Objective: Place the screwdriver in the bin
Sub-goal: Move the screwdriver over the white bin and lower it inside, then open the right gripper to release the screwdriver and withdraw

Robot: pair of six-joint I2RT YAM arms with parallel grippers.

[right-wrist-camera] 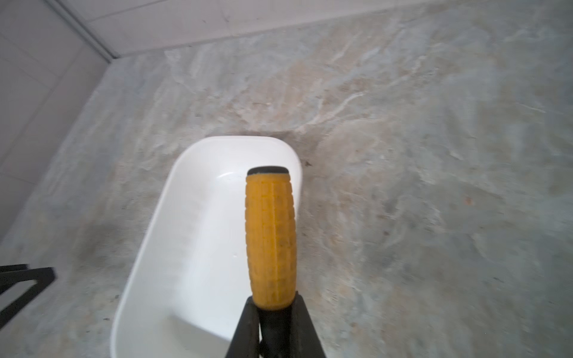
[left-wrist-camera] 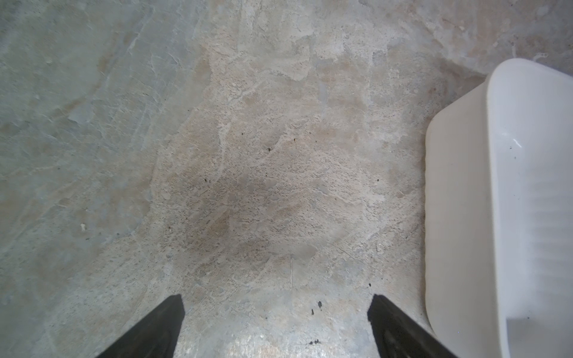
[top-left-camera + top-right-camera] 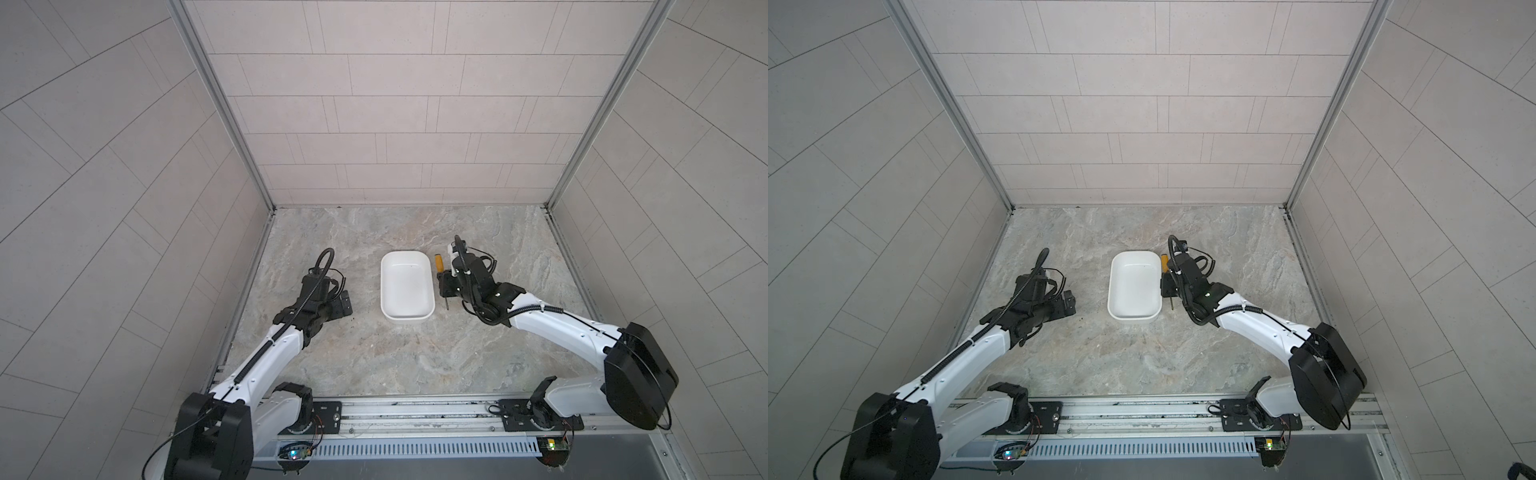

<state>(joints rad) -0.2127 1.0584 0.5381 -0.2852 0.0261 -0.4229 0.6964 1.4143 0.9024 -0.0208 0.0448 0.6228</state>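
Both jaws of my right gripper [image 1: 273, 305] clamp the screwdriver [image 1: 270, 235] by its collar for carrying into the bin [image 1: 161, 235].

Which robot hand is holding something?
The right hand: it is shut on the screwdriver, just below its yellow handle. The left hand is open and empty.

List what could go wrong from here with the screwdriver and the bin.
1. The right gripper pinches the screwdriver at its black collar end, the handle sticking out: it may pivot or slip.
2. The screwdriver sits close beside the bin; moving sideways too low could shove the wall.
3. The left gripper, open, stands apart from the bin, so nothing steadies it.
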